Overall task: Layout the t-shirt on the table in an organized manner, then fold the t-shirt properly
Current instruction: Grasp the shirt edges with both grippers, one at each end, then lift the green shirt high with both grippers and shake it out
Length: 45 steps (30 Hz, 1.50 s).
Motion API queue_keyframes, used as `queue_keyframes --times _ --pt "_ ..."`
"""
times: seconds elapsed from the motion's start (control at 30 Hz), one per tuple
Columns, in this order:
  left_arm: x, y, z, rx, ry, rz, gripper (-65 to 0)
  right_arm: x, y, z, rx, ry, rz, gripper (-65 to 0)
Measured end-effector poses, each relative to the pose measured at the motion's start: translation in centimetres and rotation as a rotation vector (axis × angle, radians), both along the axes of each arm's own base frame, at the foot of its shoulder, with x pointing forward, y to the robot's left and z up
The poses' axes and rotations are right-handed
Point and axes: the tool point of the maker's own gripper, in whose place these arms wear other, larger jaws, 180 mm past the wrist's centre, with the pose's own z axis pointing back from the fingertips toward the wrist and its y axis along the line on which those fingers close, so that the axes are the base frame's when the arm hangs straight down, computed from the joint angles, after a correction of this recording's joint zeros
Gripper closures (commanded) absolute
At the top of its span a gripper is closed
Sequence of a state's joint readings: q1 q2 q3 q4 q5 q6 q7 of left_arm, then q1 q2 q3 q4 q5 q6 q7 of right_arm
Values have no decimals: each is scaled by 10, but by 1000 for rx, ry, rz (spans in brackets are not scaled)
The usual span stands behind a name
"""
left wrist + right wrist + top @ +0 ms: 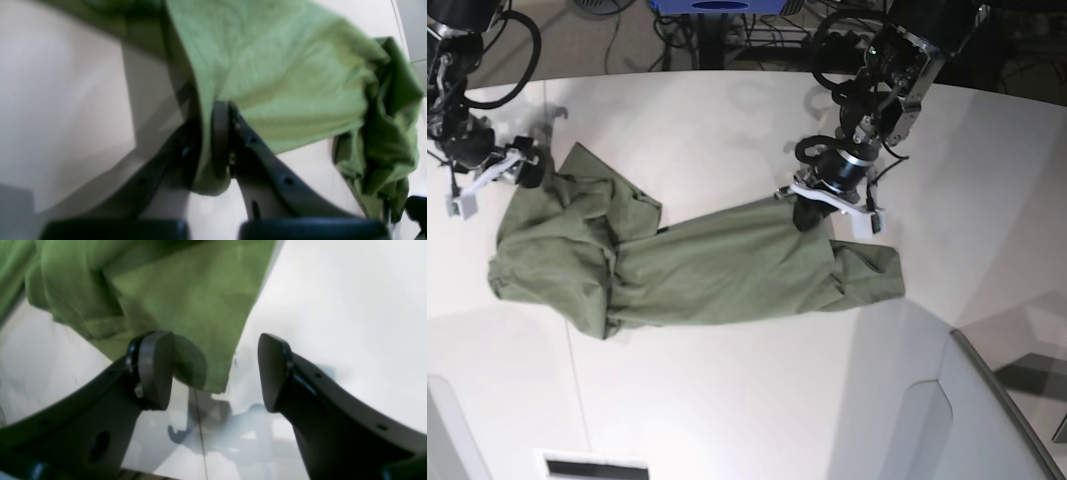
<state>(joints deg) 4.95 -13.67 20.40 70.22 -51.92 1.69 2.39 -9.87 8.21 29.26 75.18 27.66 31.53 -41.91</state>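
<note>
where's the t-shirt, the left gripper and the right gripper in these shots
t-shirt [727, 275]: base view, on the middle stretch of the cloth.
left gripper [228, 140]: left wrist view, where the shut fingers pinch the shirt's edge.
right gripper [217, 371]: right wrist view, in the gap between the open fingertips.

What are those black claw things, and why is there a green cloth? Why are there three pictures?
The claws are grippers, the hands of a robot with two arms. One picture looks down from above. The other two come from small cameras on the robot's wrists, so you see each claw up close.

The green cloth is a t-shirt, lying crumpled on a white table. The robot is supposed to spread it flat and fold it.

The left gripper is pinched shut on an edge of the shirt. From above, it is the arm on the right side of the picture. The right gripper stands open with a corner of the shirt between its fingers, not squeezed.
</note>
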Motion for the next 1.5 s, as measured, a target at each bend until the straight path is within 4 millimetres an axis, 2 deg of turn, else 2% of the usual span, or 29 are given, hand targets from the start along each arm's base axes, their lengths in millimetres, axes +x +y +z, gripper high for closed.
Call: queue_keyframes --times 0.17,0.33,0.4,0.5,0.53,0.67,0.77,0.9,1.03,1.1,1.23,1.3,1.43,1.5 --pt "-1 4 0 10 2 -5 0 -6 8 -11 33 41 11 -380" --pt "-1 6 -1 15 3 -5 0 2 9 -15 73 29 1 -372" --pt "-1 6 -1 14 4 -5 0 5 11 -17 88 27 -7 -297" --pt "-1 6 0 15 0 -3 0 5 13 -22 103 43 -13 -50" --pt "-1 6 0 15 1 -4 0 4 14 -22 103 48 -11 0" --pt "-1 9 -1 22 3 -6 0 4 14 -22 103 50 -9 -6" --pt "2 11 8 25 -16 -19 0 1 9 -18 62 67 14 -5" --pt "14 8 37 35 -43 -102 0 8 -14 13 -55 33 60 -5" --pt "39 12 94 39 -144 -150 0 40 -21 72 -177 -100 138 -5" --pt "51 25 127 61 -197 -153 0 55 -26 100 -238 -163 163 -5" --pt "76 68 203 144 -323 -124 0 83 -47 155 -370 -286 179 -6" --pt "84 79 235 164 -366 -117 0 93 -49 178 -407 -344 187 -6" --pt "95 89 271 181 -407 -113 0 107 -46 217 -469 -440 199 -6" --pt "98 95 282 211 -429 -115 0 116 -43 240 -496 -509 198 -6"
